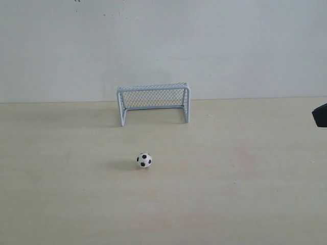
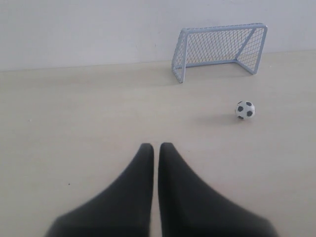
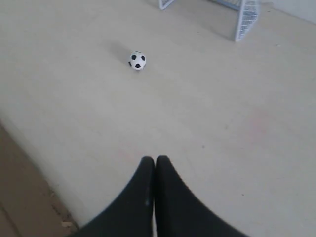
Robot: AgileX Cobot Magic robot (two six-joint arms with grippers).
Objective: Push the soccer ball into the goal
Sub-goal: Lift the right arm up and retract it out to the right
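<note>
Pale wood-grain tabletop [image 1: 230, 199], matte, backed by a plain white wall [image 1: 153, 41].

Small white-framed goal with white mesh netting [image 1: 153, 88] stands upright at the far edge of the table, about mid-width, its back near the wall and its mouth facing the near edge.

Tiny white soccer ball with black pentagon patches [image 1: 144, 160] rests on the bare surface around the table's middle. It is in front of the goal mouth, well apart from it and toward the goal's left post. Nothing touches it.

Left gripper [image 2: 156, 146]: black fingers drawn together, only a thin seam between them, holding nothing. Ball well apart from it.

Right gripper [image 3: 155, 159]: black fingers closed tip to tip, holding nothing, also well apart from the ball.
</note>
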